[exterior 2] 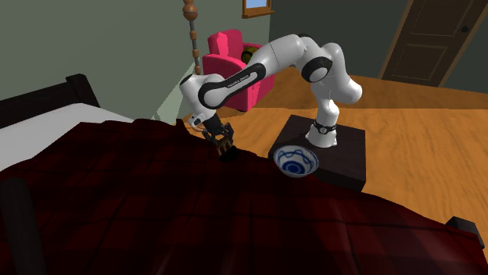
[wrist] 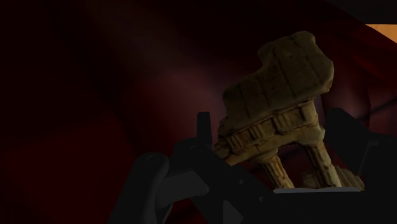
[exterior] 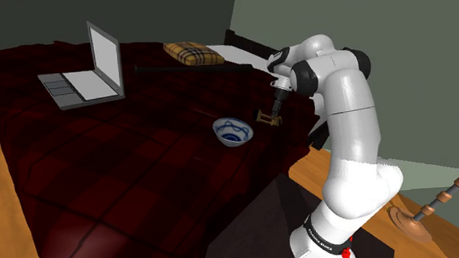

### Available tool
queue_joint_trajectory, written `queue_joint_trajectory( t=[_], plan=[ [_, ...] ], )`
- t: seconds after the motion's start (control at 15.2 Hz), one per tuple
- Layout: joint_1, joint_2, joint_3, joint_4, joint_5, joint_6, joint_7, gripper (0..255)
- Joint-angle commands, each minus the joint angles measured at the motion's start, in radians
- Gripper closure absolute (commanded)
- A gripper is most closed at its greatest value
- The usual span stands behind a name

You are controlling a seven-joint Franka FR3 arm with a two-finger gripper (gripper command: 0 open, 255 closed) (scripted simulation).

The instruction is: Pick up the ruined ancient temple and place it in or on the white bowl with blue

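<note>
Closing squarely on the ruined temple [wrist: 280, 83] is advised: the gripper [wrist: 275, 124] straddles it, jaws part-open, contact unconfirmed. The temple stands on the dark red plaid bedcover [exterior: 125, 179], just beside the blue-patterned white bowl [exterior: 224, 128]. The arm [exterior: 346, 117] arches high, wrist pitched steeply down.

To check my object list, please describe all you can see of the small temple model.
The temple is a small tan, stone-looking ruin: a cracked block roof on short fluted columns and a base. It sits on the dark red checked bedcover, close beside the blue-patterned white bowl, with the gripper right at it.
</note>
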Motion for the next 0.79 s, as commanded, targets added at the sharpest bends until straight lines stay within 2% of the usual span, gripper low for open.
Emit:
queue_joint_trajectory(
  t=[0.0,0.73],
  plan=[
    [0.000,0.000,0.000,0.000,0.000,0.000,0.000,255],
    [0.000,-0.051,-0.018,0.057,-0.028,-0.097,0.026,255]
  ],
)
